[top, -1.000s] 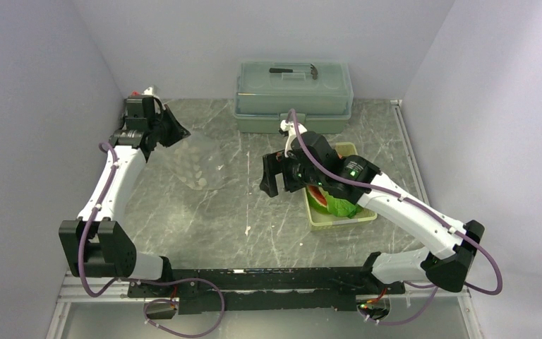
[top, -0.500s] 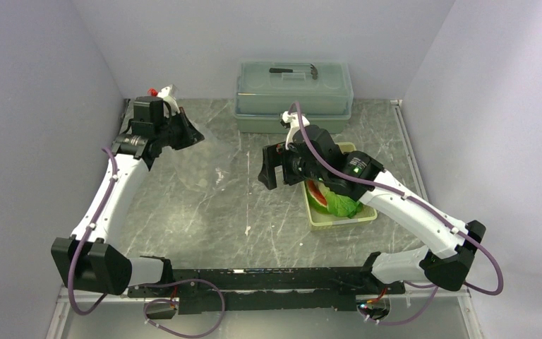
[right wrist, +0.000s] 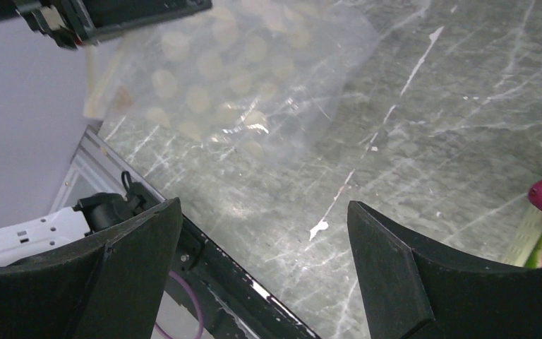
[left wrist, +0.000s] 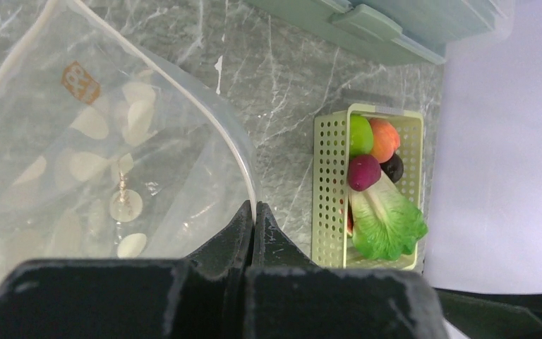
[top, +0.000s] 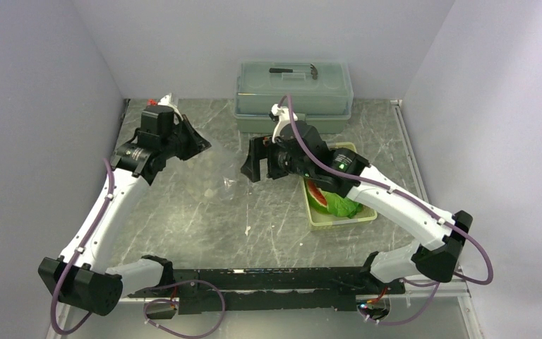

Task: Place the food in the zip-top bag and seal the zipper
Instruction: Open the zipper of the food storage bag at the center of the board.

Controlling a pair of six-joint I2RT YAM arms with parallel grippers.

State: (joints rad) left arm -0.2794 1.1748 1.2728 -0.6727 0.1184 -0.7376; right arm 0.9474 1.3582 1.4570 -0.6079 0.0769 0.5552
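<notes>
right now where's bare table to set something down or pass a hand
Bare tabletop runs along the near side, between the zip-top bag, the perforated tray and the arm bases. Crowded between bag and tray, where the open right fingers hang.

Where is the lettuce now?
In the top view the lettuce lies at the near end of the tray, right of the table's centre, beside the watermelon slice.

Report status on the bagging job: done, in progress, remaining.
Done: the left end effector is shut on the zip-top bag at its mouth edge, and the mouth gapes open. In hand: the right end effector hovers open and empty between bag and tray. Left: all the food lies in the tray, none bagged, and the zipper is unsealed.
</notes>
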